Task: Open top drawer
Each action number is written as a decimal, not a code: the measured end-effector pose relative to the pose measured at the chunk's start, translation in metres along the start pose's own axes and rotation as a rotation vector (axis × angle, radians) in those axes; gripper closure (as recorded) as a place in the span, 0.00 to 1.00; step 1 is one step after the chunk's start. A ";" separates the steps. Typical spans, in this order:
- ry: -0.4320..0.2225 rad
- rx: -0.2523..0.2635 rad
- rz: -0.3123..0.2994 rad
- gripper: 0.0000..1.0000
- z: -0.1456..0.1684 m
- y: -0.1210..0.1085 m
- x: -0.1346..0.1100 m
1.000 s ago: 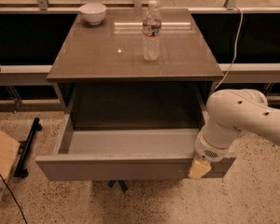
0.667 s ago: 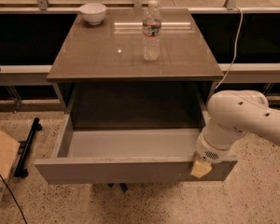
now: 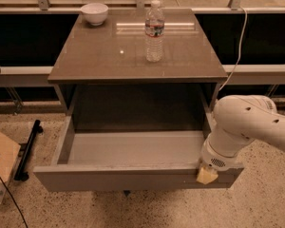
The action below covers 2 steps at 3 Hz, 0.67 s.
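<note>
The top drawer [image 3: 133,177] stands pulled far out of the grey-brown cabinet, toward the camera. Its light-grey box [image 3: 133,147] shows inside and holds nothing. My gripper [image 3: 206,175] is at the right end of the drawer's front panel, right at its top edge, with a yellowish tip over the front. My white arm [image 3: 249,125] comes in from the right and hides the drawer's right front corner. No other drawer fronts show below.
A water bottle [image 3: 154,31] and a white bowl [image 3: 94,12] stand on the cabinet top [image 3: 109,56]. A cardboard box [image 3: 0,167] and a black stand [image 3: 27,148] lie on the floor at left. A white cable [image 3: 235,51] hangs at the right.
The drawer has slid a little further out toward the camera, and my gripper has moved with its front edge.
</note>
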State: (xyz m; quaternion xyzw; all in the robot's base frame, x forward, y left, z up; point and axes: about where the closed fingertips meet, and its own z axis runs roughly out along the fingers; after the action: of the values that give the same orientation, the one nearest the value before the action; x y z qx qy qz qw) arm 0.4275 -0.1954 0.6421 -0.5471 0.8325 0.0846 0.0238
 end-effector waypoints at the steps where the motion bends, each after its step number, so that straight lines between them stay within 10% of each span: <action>1: 0.001 0.001 0.000 0.78 0.000 0.001 0.000; 2: 0.002 0.002 -0.001 0.55 -0.001 0.001 0.001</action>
State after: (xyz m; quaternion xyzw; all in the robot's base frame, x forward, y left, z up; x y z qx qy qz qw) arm 0.4262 -0.1956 0.6429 -0.5474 0.8324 0.0835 0.0236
